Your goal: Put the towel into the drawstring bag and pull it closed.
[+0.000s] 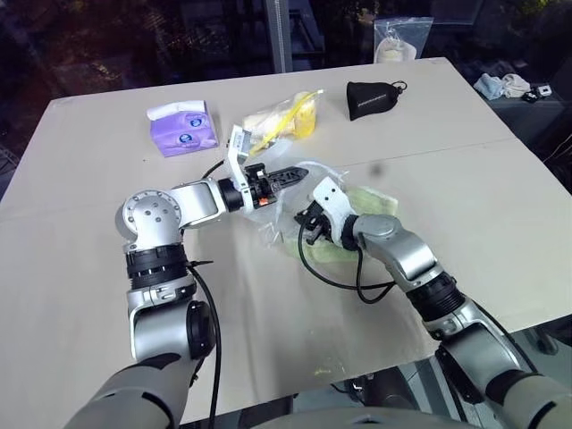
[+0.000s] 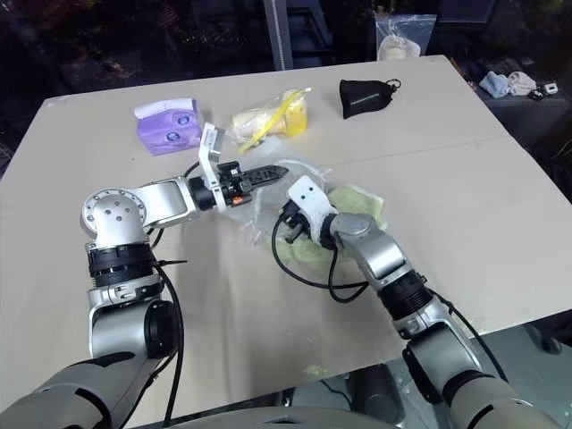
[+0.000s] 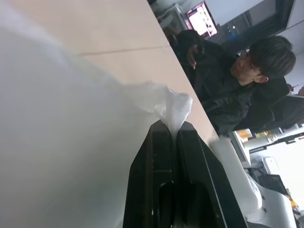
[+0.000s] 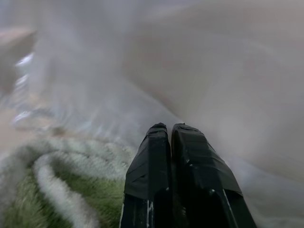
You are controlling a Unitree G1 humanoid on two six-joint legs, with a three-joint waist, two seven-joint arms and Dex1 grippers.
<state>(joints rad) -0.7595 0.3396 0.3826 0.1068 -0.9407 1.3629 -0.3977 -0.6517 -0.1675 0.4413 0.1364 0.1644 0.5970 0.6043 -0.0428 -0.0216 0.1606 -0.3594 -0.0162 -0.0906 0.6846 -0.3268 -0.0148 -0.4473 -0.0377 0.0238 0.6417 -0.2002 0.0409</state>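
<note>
Over the table (image 1: 500, 206), in the left eye view, the left gripper (image 1: 302, 172) points level toward the right gripper (image 1: 307, 234), pinching a fold of the bag (image 1: 268, 214) and holding its rim lifted off the surface; the right gripper sits just below and beside it, fingers together, nose at the bag's mouth. Under and beyond the right gripper lies the towel (image 1: 371, 198), half veiled by frosted film, but it is still outside the bag. Farther off from both grippers stand a purple pack (image 1: 183, 128), a clear bag (image 1: 281, 116) of yellow things and a black pouch (image 1: 373, 98). Along the left wrist view, the 2 fingers are clamped on a twist of white film just at their tips; a seated person (image 3: 247, 90) is beyond the table edge. Along the right wrist view, the 2 fingers are pressed together with nothing clearly between them, green terry just beside their tips and bag film ahead. Judged from this, the stuffing step has not begun; next the right gripper needs to pick up the towel and put it in the bag.
</note>
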